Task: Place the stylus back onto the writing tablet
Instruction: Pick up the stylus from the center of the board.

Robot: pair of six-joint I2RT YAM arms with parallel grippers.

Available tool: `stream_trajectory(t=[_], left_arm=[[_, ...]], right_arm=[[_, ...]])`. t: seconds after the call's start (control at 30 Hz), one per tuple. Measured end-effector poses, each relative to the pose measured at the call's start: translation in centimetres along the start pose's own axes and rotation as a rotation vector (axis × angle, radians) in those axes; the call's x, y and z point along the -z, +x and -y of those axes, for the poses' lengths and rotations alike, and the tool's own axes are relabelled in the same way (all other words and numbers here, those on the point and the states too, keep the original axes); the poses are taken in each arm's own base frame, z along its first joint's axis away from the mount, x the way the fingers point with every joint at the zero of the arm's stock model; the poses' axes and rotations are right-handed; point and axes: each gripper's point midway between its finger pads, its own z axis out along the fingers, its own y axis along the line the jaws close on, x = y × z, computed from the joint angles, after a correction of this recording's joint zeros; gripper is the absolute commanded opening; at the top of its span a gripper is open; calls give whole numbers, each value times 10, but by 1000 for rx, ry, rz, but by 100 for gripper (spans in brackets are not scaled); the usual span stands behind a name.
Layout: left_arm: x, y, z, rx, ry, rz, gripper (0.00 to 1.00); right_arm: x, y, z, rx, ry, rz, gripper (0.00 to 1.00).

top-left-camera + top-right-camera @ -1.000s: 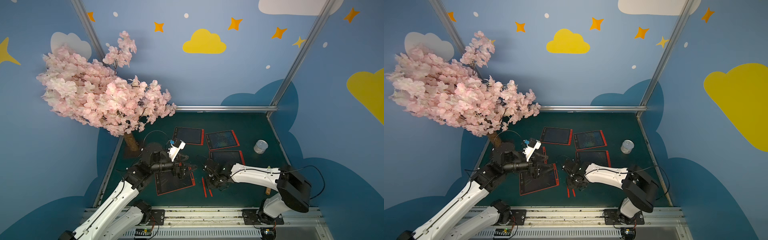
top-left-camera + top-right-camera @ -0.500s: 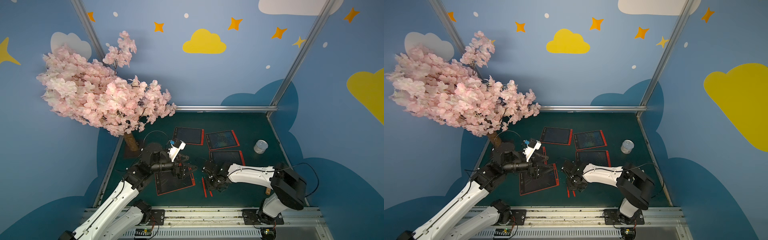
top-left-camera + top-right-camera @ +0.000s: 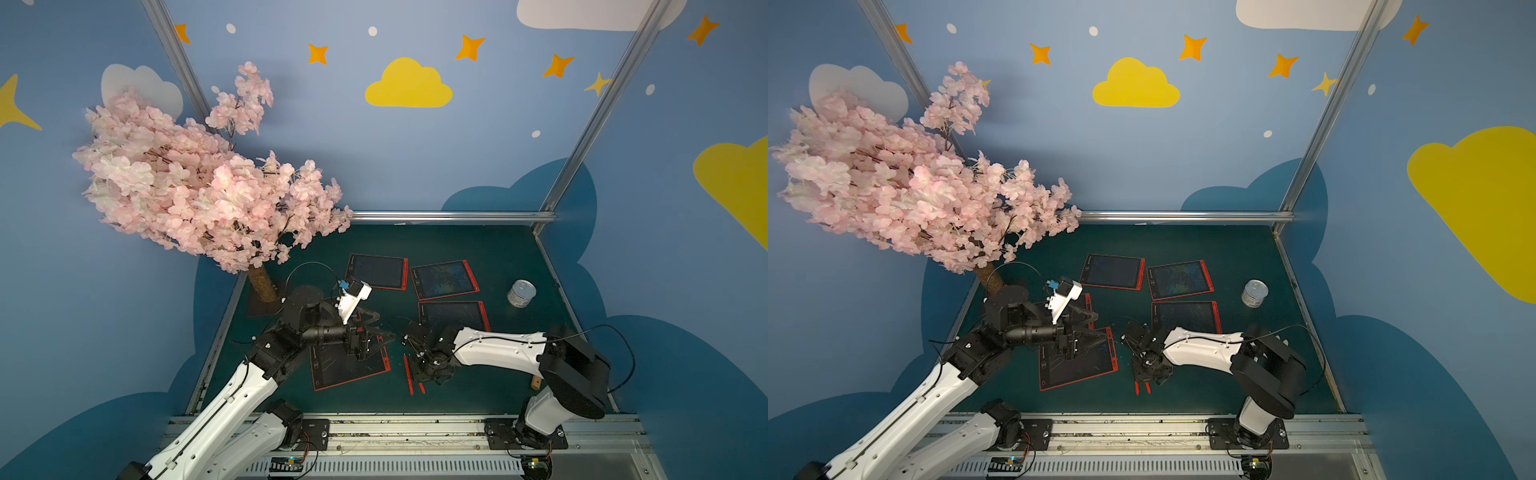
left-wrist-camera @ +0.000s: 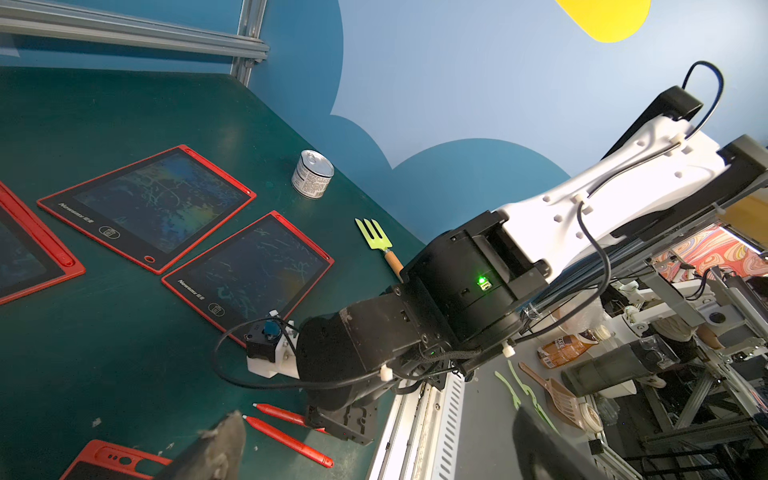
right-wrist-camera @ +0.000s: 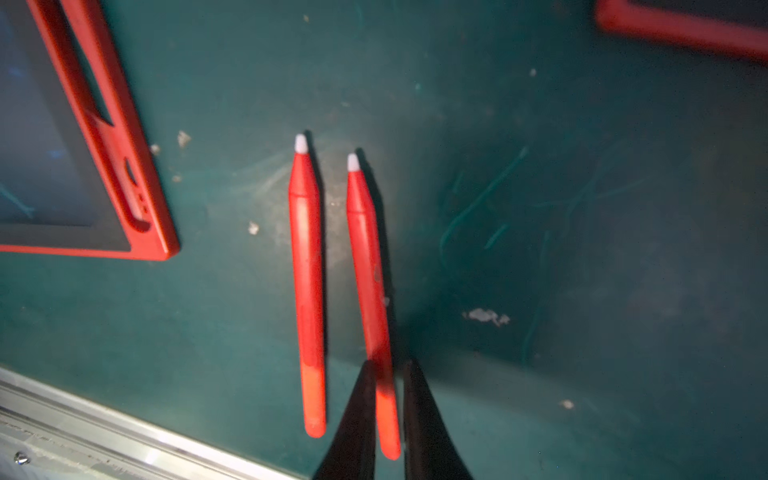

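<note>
Clearly, only the right wrist view shows the right end effector (image 5: 389, 365) clamped on one stylus (image 5: 363, 232); left end effector (image 3: 386, 325) gapes wide.

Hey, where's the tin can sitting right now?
In a top view the can stands upright on the right side of the table, just right of a tablet and close to the right wall.

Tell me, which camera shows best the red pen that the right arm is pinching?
The right wrist view: the gripped stylus lies in close-up, white tip to tail, the right tool shut on its tail. The left wrist view shows its tip half; both top views only a sliver.
</note>
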Motion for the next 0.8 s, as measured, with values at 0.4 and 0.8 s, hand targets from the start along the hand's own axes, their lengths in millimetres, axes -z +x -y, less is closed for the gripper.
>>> stream_trajectory(t=[0.4, 0.8], left_arm=[[0, 1, 0, -1, 4, 1, 99], [0, 2, 0, -1, 6, 0, 99]], right_arm=[[2, 0, -1, 11, 42, -11, 3], [2, 0, 1, 12, 55, -6, 12]])
